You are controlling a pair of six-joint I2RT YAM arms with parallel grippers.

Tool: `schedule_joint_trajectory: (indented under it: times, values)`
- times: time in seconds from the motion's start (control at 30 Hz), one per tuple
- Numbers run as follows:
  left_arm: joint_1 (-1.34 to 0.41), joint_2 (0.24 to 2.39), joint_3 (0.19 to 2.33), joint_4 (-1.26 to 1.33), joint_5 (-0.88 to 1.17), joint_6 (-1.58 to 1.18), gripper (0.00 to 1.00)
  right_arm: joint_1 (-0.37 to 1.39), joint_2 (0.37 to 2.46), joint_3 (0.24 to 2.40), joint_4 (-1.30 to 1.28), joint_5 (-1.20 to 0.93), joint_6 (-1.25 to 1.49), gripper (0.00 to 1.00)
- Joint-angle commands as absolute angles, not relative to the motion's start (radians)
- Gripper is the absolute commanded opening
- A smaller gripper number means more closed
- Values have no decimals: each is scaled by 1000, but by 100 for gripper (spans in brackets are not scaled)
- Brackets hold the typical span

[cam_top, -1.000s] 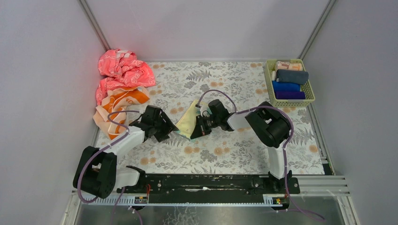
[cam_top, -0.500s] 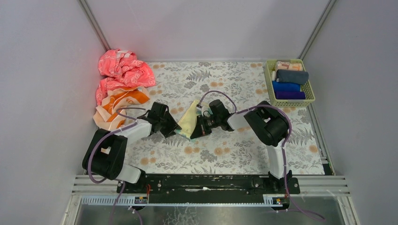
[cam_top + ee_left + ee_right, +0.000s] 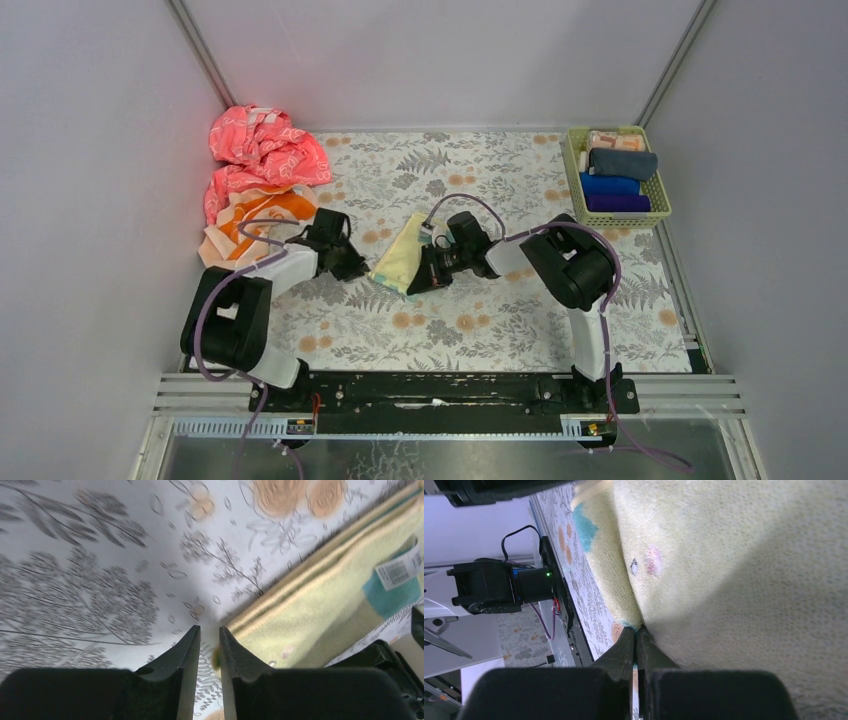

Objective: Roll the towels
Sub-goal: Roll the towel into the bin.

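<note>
Wrist views reveal right fingers (image 3: 620, 654) pinched shut on the yellow towel (image 3: 734, 580), left fingers (image 3: 186, 650) barely apart, empty.

1. The folded towel (image 3: 398, 262) lies mid-counter (image 3: 480, 330), with the left end effector (image 3: 360, 270) just left of it and the right end effector (image 3: 414, 282) at its near right edge.
2. The crumpled towels (image 3: 262, 165) are heaped at the far left.
3. The basket (image 3: 570, 178), with rolled towels (image 3: 612, 185) in it, stands at the far right.

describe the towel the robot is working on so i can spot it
On the flowered tablecloth, look to the middle. The pale yellow towel lies there, pinched by the right claw. Unlike the pink and orange heap at the left wall, it is pale with teal patches and small printed spots.
</note>
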State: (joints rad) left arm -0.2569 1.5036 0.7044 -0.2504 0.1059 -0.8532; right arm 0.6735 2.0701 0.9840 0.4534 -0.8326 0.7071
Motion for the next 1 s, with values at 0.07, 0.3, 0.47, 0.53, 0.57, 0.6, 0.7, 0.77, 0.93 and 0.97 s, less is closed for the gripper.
schedule_joint_trajectory:
  times: [0.07,0.3,0.47,0.53,0.57,0.6,0.7,0.77,0.93,0.97]
  values:
    - [-189,1468,712,-280,126,-775,27,651,2105,1030,387,-852,752,0]
    - [-188,1274,576,-265,203,-831,51,630,2138,1037,408,-878,837,0]
    - [-188,1137,507,-310,241,-854,57,615,2172,1039,425,-904,885,0]
    - [-190,1118,485,-305,279,-866,60,611,2179,1040,429,-906,894,0]
    - [-192,1120,477,-294,298,-871,60,611,2182,1041,427,-906,893,0]
    - [-195,1127,471,-280,314,-876,61,609,2183,1043,426,-905,894,0]
    - [-227,1171,469,-220,342,-891,61,608,2191,1051,413,-904,894,0]
    - [-253,1206,481,-178,344,-906,61,607,2193,1058,401,-902,889,0]
    - [-279,1312,522,-93,341,-923,60,607,2198,1070,378,-893,878,1]
    - [-279,1329,530,-85,335,-922,59,607,2197,1071,376,-893,878,1]
